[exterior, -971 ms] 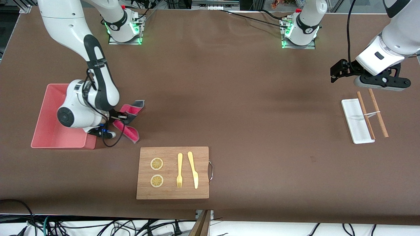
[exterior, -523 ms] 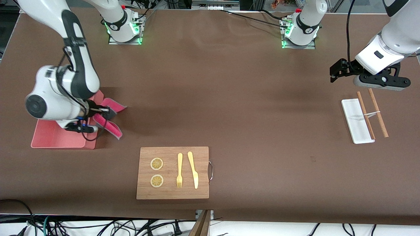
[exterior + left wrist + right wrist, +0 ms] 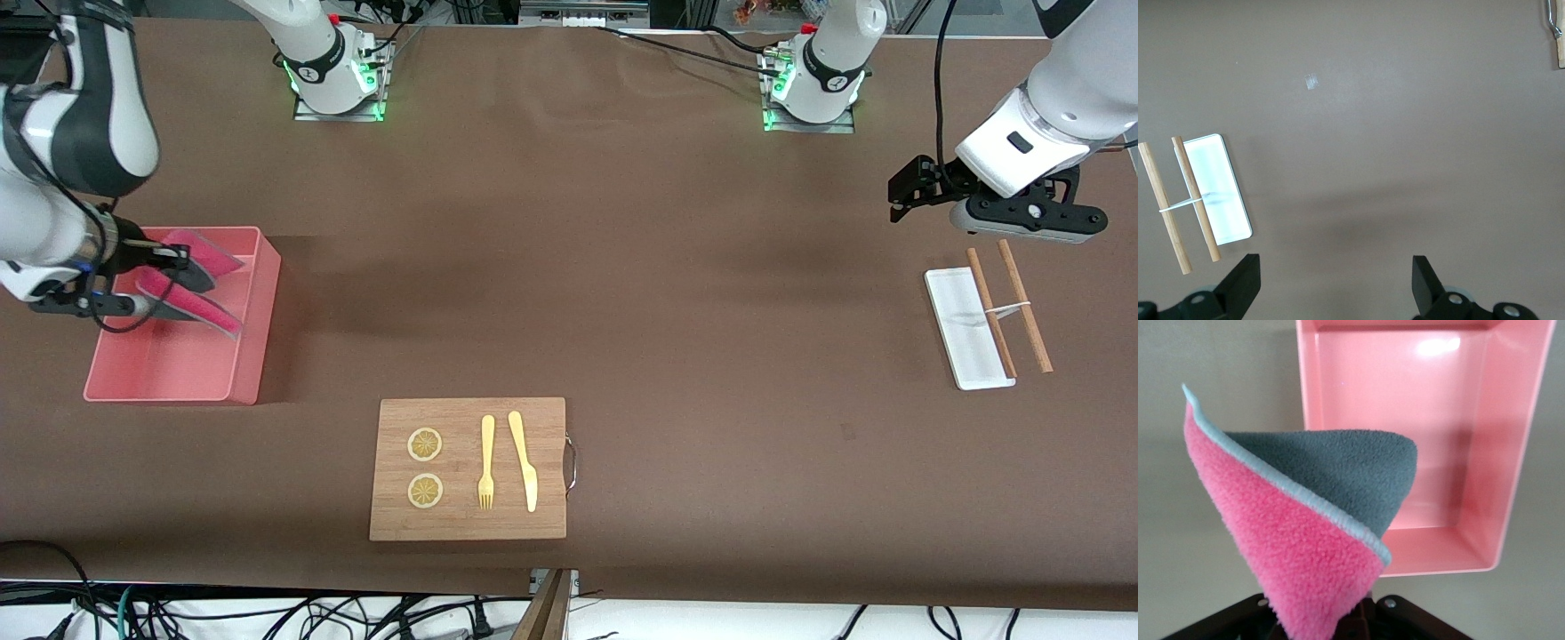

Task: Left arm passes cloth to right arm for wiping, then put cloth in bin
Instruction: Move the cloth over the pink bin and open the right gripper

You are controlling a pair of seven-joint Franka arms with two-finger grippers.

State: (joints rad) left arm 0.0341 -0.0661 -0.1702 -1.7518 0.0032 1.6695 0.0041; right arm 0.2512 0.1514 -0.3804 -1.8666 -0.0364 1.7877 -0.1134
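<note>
The right gripper [image 3: 169, 271] hangs over the pink bin [image 3: 253, 329], its jaws clamped on the cloth [image 3: 191, 280], which is held in the air above the bin's inside with magenta and grey faces both showing. The bin sits on the worktop [image 3: 622, 293] at the right arm's end, at about ten o'clock from the wooden cutting board [image 3: 467, 516]. The left gripper [image 3: 1022, 218] waits with jaws wide over bare worktop, at twelve o'clock from the white tray [image 3: 956, 338] and the banded wooden sticks [image 3: 1027, 307].
</note>
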